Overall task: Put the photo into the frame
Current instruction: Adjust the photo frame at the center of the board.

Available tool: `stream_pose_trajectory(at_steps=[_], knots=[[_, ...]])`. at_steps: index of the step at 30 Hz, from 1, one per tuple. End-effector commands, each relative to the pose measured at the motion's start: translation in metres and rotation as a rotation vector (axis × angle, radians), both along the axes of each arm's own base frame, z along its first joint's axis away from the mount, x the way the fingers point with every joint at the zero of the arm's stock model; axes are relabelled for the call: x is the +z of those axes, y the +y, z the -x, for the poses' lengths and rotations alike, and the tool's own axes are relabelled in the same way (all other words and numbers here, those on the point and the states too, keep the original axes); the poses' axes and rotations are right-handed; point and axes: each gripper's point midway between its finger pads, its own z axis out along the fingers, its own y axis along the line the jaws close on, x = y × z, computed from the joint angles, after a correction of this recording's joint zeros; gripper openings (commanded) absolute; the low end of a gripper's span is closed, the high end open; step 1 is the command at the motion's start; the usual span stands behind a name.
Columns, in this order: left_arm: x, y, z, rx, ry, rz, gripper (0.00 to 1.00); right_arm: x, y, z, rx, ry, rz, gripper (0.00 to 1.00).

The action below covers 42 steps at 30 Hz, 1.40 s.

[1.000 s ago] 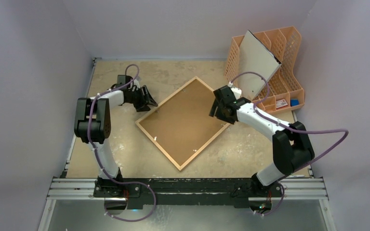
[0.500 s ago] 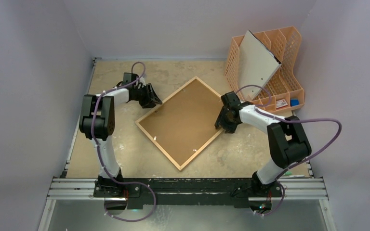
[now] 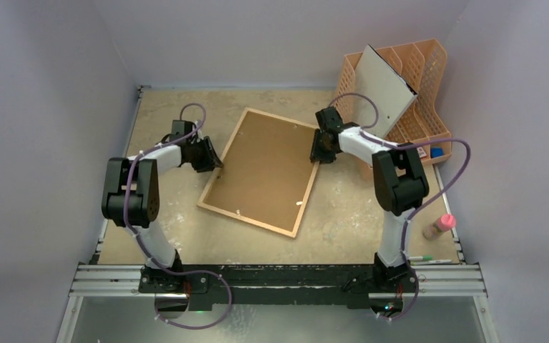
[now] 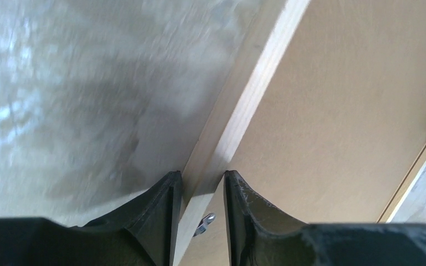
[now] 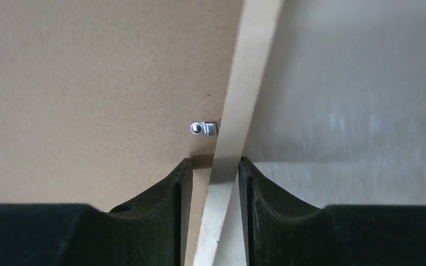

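On the table [image 3: 164, 114], working the frame [image 3: 244, 221] lying flat and back up between both arms, with the brown backing panel [image 3: 261, 171] filling it. Not seeing the photo anywhere around the frame. Pinching the frame's rail on the left arm's side with the left gripper [image 4: 201, 176], fingers closed snug against both faces of the wood. Straddling the frame's opposite rail with the right gripper [image 5: 214, 162], fingers drawn narrow, one touching the wood, a slit showing beside the other, so not telling whether that hold is firm. Probably risking a twist: pulling unevenly from opposite rails, racking the thin wood or cracking any glass beneath the panel. Likely risking a slip at the looser side too, dropping one edge and scraping a corner. Possibly catching the small metal clip [image 5: 204, 128] just inside that rail and bending it.
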Motion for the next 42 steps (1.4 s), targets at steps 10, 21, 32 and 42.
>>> stream_pose_trajectory(at_steps=[10, 21, 32, 42], knots=[[-0.001, -0.03, 0.102, -0.115, 0.153, 0.144, 0.33, 0.023, 0.024, -0.12, 0.013, -0.249, 0.112, 0.51], [0.051, 0.009, 0.065, 0.137, -0.024, -0.01, 0.46, 0.072, 0.01, -0.11, -0.041, -0.322, 0.25, 0.77], [0.116, 0.079, 0.079, 0.452, -0.188, -0.182, 0.48, 0.106, 0.224, -0.015, 0.283, -0.356, 0.019, 0.76], [0.099, 0.116, 0.121, 0.566, -0.08, -0.273, 0.55, 0.058, 0.302, 0.054, 0.434, -0.293, 0.093, 0.71]])
